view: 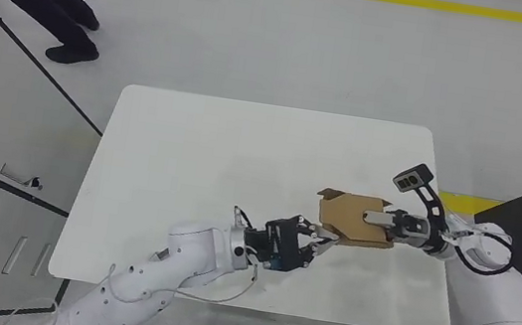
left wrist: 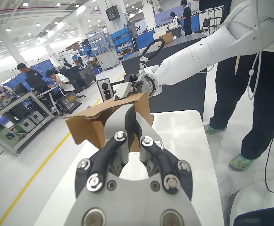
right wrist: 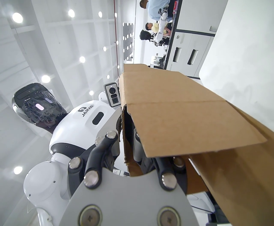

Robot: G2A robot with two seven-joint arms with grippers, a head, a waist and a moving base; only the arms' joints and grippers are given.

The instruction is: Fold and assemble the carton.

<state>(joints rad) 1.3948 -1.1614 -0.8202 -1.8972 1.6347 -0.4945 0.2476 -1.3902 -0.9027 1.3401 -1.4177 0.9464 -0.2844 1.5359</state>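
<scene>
**Carton** [view: 353, 219]: brown corrugated board, partly opened into a tube, with its end flaps not yet folded in. One flap projects flat from an upper edge. The carton sits over the right-front part of the white table [view: 241, 160], held between the two grippers. Whether its lower edge touches the tabletop cannot be told.

**Left gripper** [left wrist: 132, 116]: fingers clenched on the carton's near corner, dark pads pressed against the board.

**Right gripper** [right wrist: 127, 141]: fingers grasp the opposite wall, one outside the open end and one inside it. The board's ragged cut edge runs between them.

**Risk, as judged:** both pinches bear on thin single walls. An uneven pull or twist between the arms would likely crease the board away from its score lines or tear the rough edge. If either grip loosened, the tube could fall back flat. The right finger inside the opening would obstruct any flap folded across that end.

**Pose:** the left arm lies low over the near edge of the table, its forearm angled toward the carton from the robot's left. The right arm comes in from the table's right side with the wrist about level. Its gripper points across the table toward the left gripper, with the carton between them.
</scene>
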